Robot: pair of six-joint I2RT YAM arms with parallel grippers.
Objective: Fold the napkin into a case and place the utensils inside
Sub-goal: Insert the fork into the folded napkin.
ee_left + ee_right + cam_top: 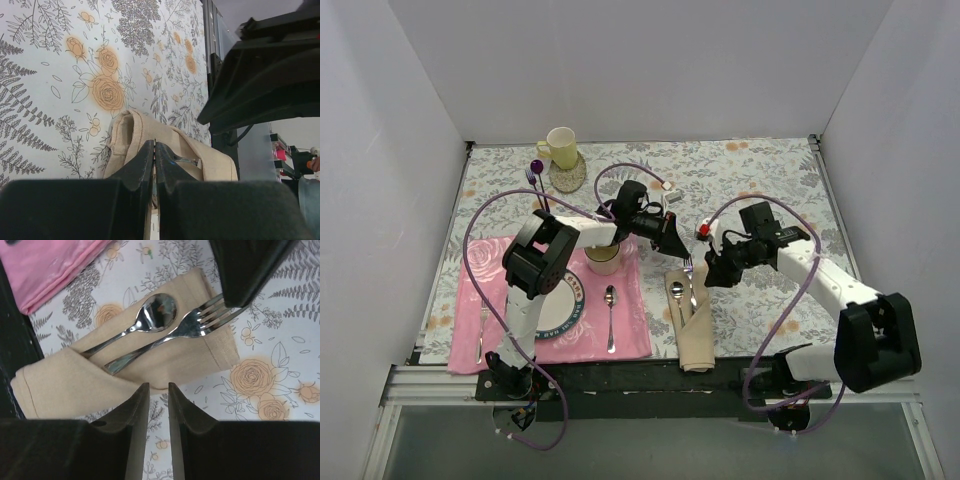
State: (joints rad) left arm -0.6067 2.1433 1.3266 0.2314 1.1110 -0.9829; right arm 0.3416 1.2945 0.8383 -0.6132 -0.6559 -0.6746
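1. The case (65,382) is the beige napkin (696,342) folded into a narrow oblong pouch. It lies on the grey floral tablecloth (280,300) of the bench (760,170), just right of the pink placemat (625,335) and near the front edge.
2. The silver spoon (159,311) and silver fork (197,325) lie just beside each other. Their handles are tucked under the pouch's diagonal fold. The bowl and tines lie out on the far flap of the cloth. Both utensils are in the case.
3. The right tool (156,386) hangs over the case's far part. It is released: the fingers stand a narrow gap apart with nothing between them.
4. The left tool (154,144) is clenched, its fingers pressed together, and no object shows between them. It sits low at the far end of the case, by the fork's tines. Cannot tell whether it touches the cloth.
5. Writing: the plate (578,292) on the placemat carries a blue band of lettering round its rim, too small to read. The left arm hides part of it.
6. Also noted:
   - A longer spoon (610,315) lies on the placemat, right of the plate.
   - A cream cup (603,260) stands at the placemat's far edge.
   - A yellow mug (560,147) stands on a round coaster (570,180) at the far left.
   - A purple-handled fork (535,178) lies just beside the coaster.
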